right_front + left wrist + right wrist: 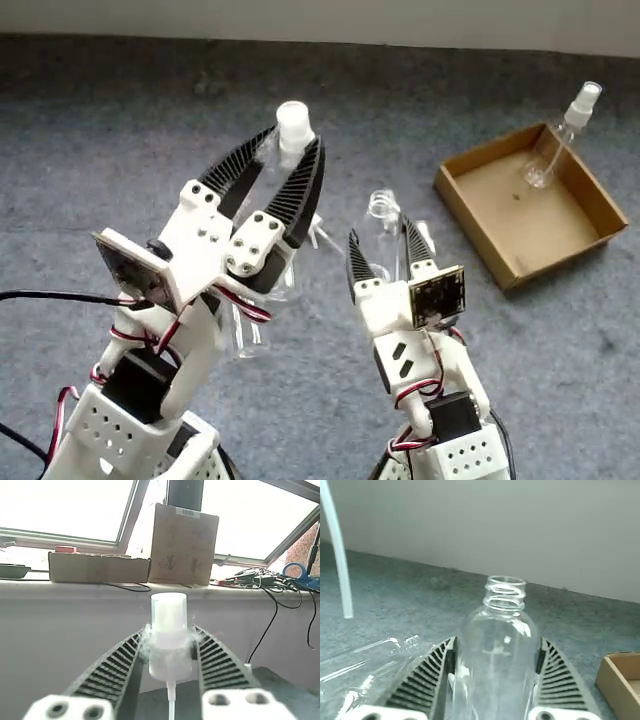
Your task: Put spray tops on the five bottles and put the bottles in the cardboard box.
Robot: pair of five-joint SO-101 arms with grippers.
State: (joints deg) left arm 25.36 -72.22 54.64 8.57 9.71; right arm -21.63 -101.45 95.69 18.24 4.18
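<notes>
The left gripper (293, 142) is pinching a spray top (293, 122); the right gripper (381, 232) is clamping an uncapped bottle (383, 208) mid-desk. A capped bottle (560, 140) is leaning in the cardboard box (510, 225) at the desk's right edge.

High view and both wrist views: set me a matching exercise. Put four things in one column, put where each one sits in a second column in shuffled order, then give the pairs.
Things
1. spray top
2. open bottle
3. capped bottle
4. loose bottle

Places
A. leaning in the cardboard box
B. gripped in the left tool
C. on its side on the carpet
D. upright in the right tool

Pairs: 1-B, 2-D, 3-A, 4-C
</notes>
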